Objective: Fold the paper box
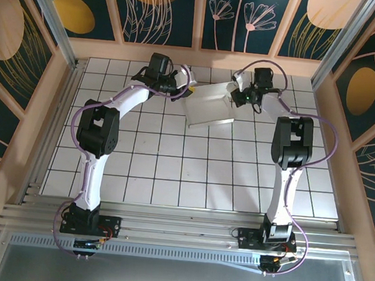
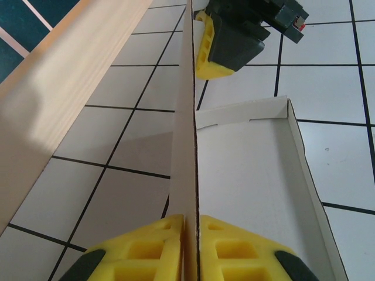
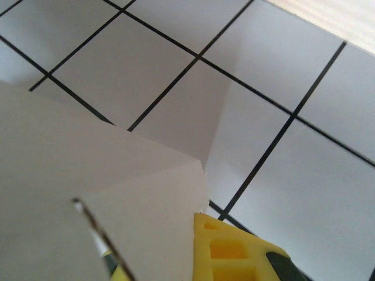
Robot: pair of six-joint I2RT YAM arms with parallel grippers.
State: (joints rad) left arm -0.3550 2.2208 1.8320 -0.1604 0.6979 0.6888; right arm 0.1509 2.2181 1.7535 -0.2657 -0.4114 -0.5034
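1. We find the plain white thin cardboard paper box [image 1: 208,106] at the far middle of the white tiled tabletop [image 1: 171,172], between the two arms.
2. The left arm's yellow fingers [image 2: 152,240] are clenched on an upright side panel, seen edge-on.
3. The right arm's fingers [image 3: 228,246] pinch a flap at the opposite end.
4. We judge it partly folded: it is a shallow tray with some walls up, and the held flaps are not yet locked in place.

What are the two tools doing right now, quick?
Left tool: closed, pinching an upright wall of the paper box.
Right tool: closed, gripping the paper box too.
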